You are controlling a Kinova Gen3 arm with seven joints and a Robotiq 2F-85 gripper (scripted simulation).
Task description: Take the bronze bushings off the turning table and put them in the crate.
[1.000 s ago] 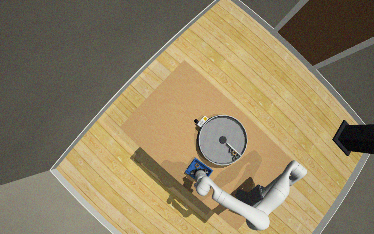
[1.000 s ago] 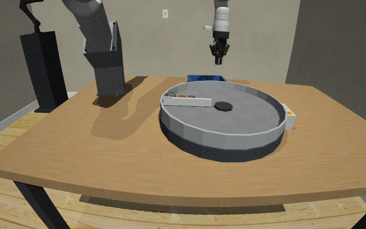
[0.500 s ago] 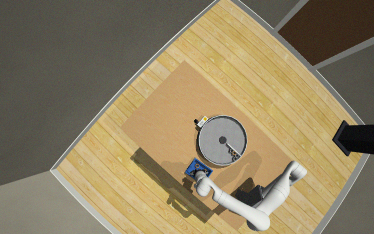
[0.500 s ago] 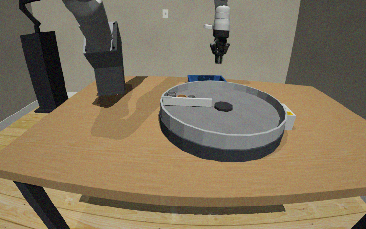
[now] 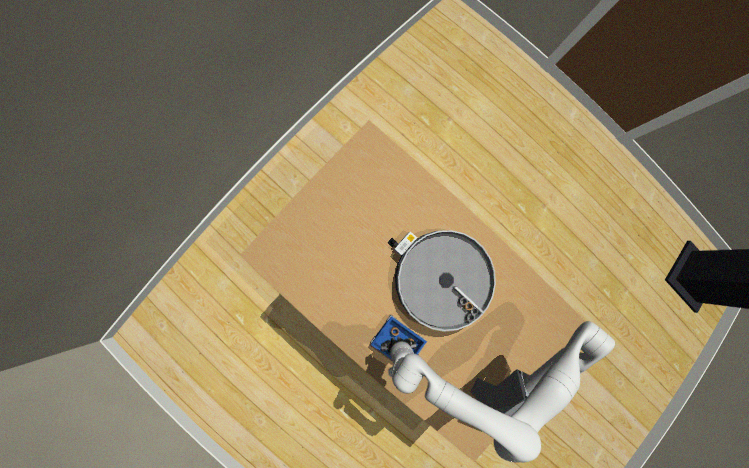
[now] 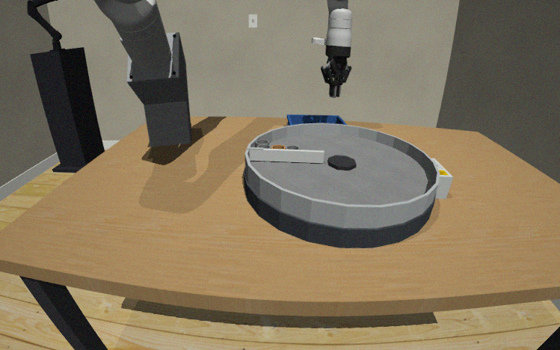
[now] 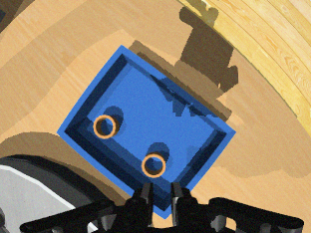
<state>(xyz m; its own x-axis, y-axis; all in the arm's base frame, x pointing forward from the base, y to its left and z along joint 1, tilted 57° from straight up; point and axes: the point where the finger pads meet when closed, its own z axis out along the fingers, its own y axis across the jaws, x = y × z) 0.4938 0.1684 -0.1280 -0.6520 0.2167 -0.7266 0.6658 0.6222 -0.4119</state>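
- Bronze bushings: two [image 7: 106, 126] [image 7: 154, 164] lie in the blue crate [image 7: 199, 163], directly below the gripper [image 7: 159, 194]; one more [image 6: 277, 146] sits on the turntable [image 6: 338, 209], well off to the side, between steel bushings [image 6: 262, 142] behind a white bar [image 6: 288, 155].
- Gripper: high above the crate, fingers nearly together, holding nothing.
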